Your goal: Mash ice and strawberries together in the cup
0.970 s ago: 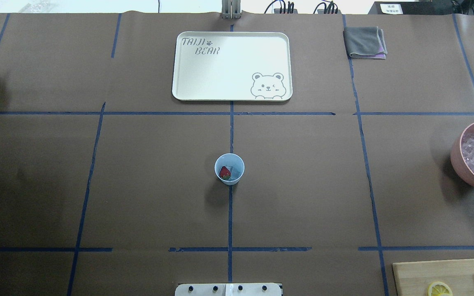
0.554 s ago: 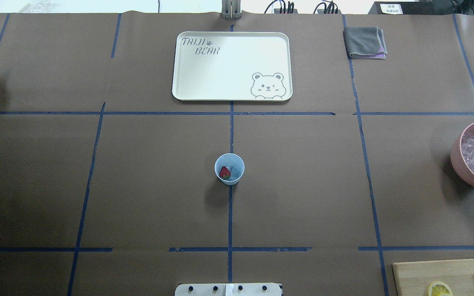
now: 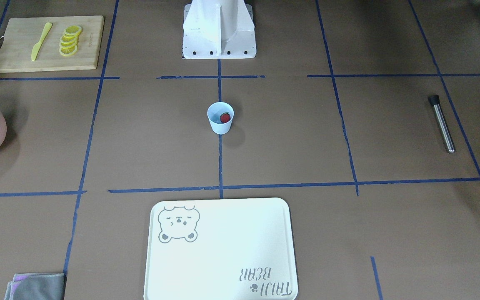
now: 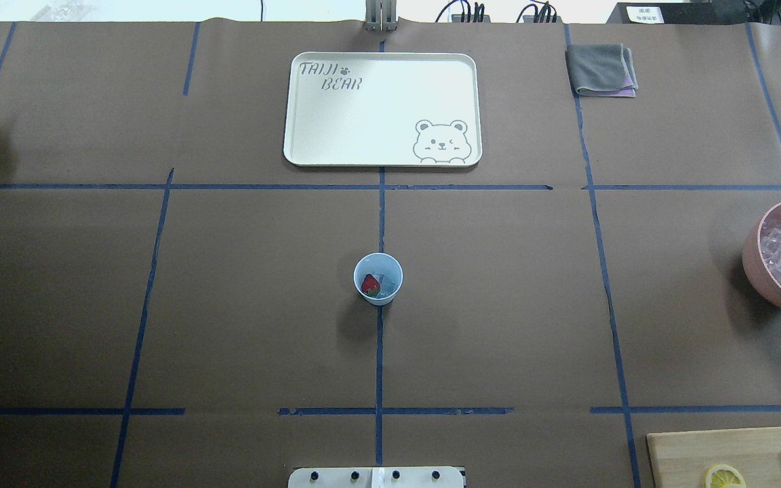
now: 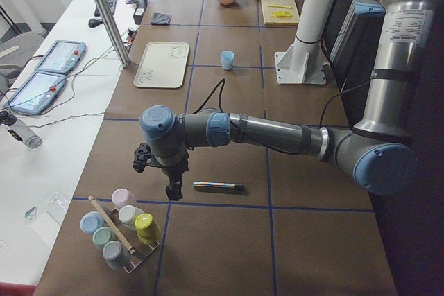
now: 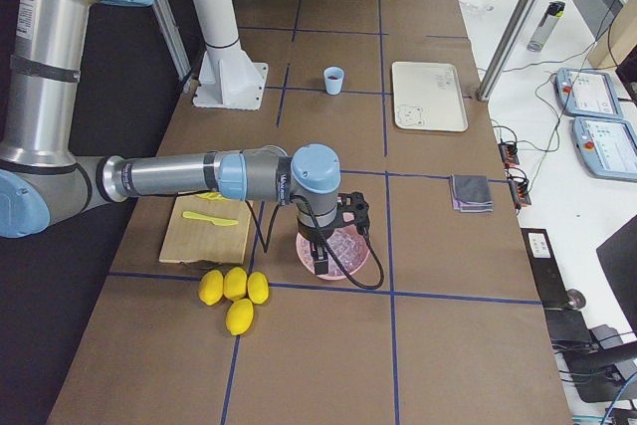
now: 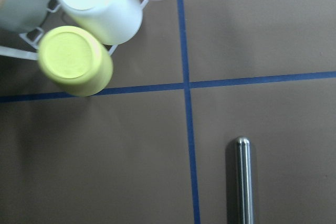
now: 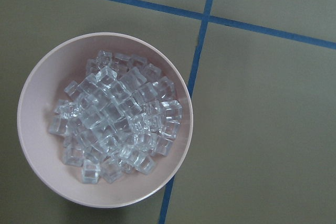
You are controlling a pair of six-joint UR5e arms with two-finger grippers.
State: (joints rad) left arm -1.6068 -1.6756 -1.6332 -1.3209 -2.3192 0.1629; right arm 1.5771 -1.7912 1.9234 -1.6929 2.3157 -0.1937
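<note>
The pale blue cup point(image 4: 377, 278) stands upright at the table's middle, also in the front view point(image 3: 220, 118). Inside it lie a red strawberry point(image 4: 369, 285) and some pale ice point(image 4: 386, 278). My left gripper point(image 5: 173, 189) hangs over the table's far left end, beside a steel muddler point(image 5: 218, 186); I cannot tell whether it is open or shut. My right gripper point(image 6: 320, 258) hovers above the pink bowl point(image 6: 360, 262) of ice cubes point(image 8: 113, 116); its state cannot be told either. No fingers show in either wrist view.
The muddler point(image 3: 442, 124) lies flat, apart from the cup. A rack of upturned cups point(image 7: 79, 59) stands near it. A white tray point(image 4: 382, 156) sits at the far centre, a grey cloth point(image 4: 601, 68) to its right. A cutting board point(image 3: 19, 62) holds lemon slices point(image 3: 70, 39) and a yellow knife point(image 3: 40, 41).
The dark tip of my left gripper, at the overhead view's left edge a second ago, has left that view. The cup and bowl have not moved.
</note>
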